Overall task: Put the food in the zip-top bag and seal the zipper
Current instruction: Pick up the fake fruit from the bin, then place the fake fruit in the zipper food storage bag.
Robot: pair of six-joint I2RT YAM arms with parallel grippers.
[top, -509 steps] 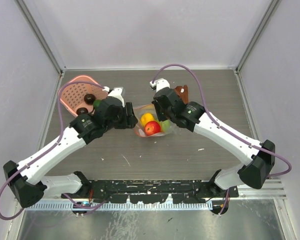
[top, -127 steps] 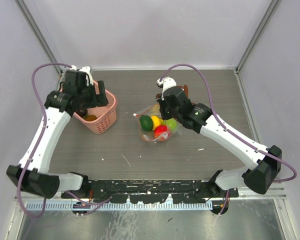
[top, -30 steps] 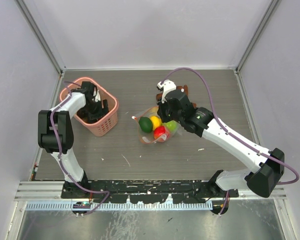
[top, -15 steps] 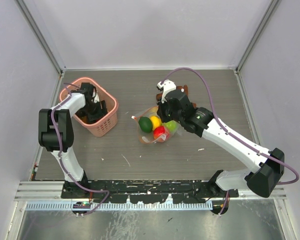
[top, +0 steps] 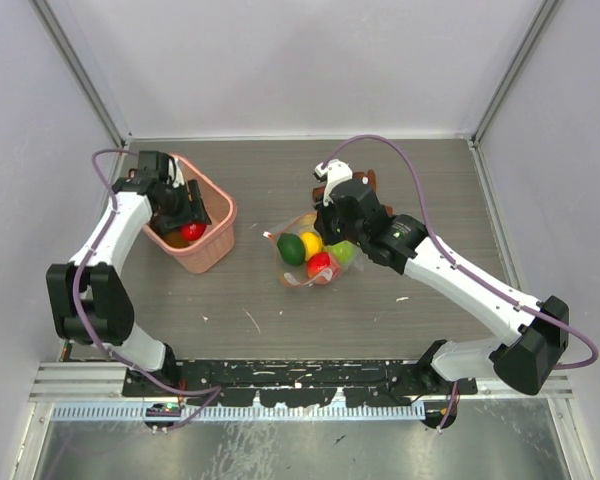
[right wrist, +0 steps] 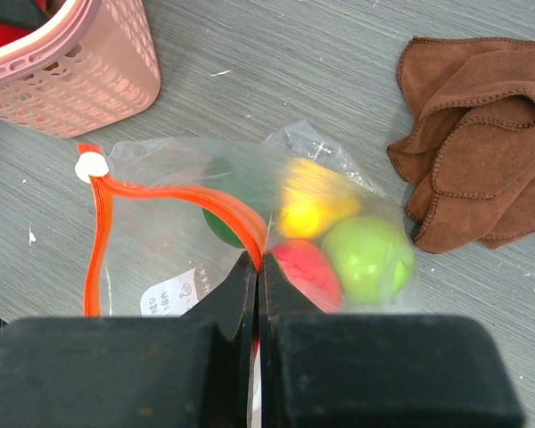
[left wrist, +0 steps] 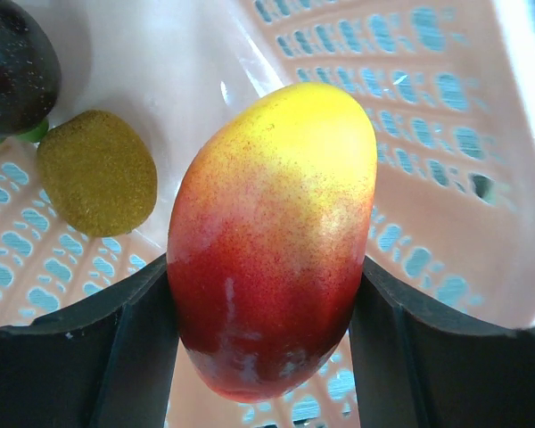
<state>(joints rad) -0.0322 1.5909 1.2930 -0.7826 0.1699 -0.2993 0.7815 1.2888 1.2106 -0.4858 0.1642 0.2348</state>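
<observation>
A red-and-yellow mango (left wrist: 272,241) is clamped between the fingers of the left claw (left wrist: 266,348), inside the pink basket (left wrist: 428,134). A brownish-green fruit (left wrist: 96,171) and a dark fruit (left wrist: 13,67) are seen to the claw's left. The bag (right wrist: 160,259) is laid just ahead of the right claw (right wrist: 257,267), which is pinched onto the zipper (right wrist: 94,259). Coloured fruits (right wrist: 370,259) are held inside the bag, and a brown cloth (right wrist: 473,152) is seen to the claw's right.

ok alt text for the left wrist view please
The left tool grips a red and yellow mango between its dark fingers, inside a pink perforated plastic basket. An olive oval fruit and a dark round fruit lie at upper left.
</observation>
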